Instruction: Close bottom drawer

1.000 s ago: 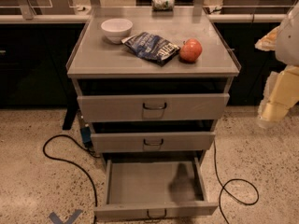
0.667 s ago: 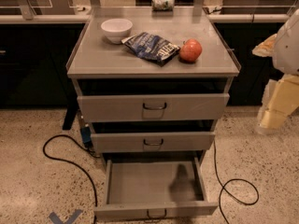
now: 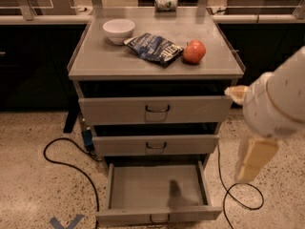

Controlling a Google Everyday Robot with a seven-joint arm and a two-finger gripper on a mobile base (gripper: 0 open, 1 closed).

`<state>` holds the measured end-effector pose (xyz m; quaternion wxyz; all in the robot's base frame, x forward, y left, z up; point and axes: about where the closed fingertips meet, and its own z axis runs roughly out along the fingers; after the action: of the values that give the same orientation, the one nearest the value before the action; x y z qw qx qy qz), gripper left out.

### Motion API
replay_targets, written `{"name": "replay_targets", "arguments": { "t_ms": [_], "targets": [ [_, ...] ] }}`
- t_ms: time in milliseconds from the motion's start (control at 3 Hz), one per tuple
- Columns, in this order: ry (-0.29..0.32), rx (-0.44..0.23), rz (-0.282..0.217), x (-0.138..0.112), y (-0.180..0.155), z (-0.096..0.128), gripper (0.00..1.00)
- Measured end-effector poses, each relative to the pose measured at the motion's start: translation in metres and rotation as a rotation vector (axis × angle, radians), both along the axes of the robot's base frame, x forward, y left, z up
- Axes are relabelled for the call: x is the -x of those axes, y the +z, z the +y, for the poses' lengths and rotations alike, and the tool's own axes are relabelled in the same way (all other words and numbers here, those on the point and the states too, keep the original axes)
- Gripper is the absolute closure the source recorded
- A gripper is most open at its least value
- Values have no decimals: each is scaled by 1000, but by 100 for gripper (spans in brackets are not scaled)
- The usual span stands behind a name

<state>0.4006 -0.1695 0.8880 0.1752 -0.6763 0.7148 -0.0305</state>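
The narrow grey metal bottom drawer (image 3: pixel 159 216) with the small wire handle sticks far out of the grey metal cabinet (image 3: pixel 109 56), so it needs a push. The white and cream gripper (image 3: pixel 255 159) hangs off to its right, not touching it. It is open.

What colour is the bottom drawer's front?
Bottom drawer is grey, camera view; gripper hangs to its right.

Three drawers (image 3: pixel 155 109) (image 3: pixel 155 145) (image 3: pixel 157 214), one bowl (image 3: pixel 118 30), one chip bag (image 3: pixel 155 48), one apple (image 3: pixel 194 51), one can (image 3: pixel 166 3), one gripper (image 3: pixel 255 159) at right
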Motion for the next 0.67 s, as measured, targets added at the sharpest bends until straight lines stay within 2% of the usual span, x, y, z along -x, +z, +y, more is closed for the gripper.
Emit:
{"name": "replay_targets", "arguments": {
  "t_ms": [333, 667],
  "targets": [
    [72, -100, 7, 31, -58, 47, 0],
    [92, -189, 89, 53, -148, 91, 0]
  ]
}}
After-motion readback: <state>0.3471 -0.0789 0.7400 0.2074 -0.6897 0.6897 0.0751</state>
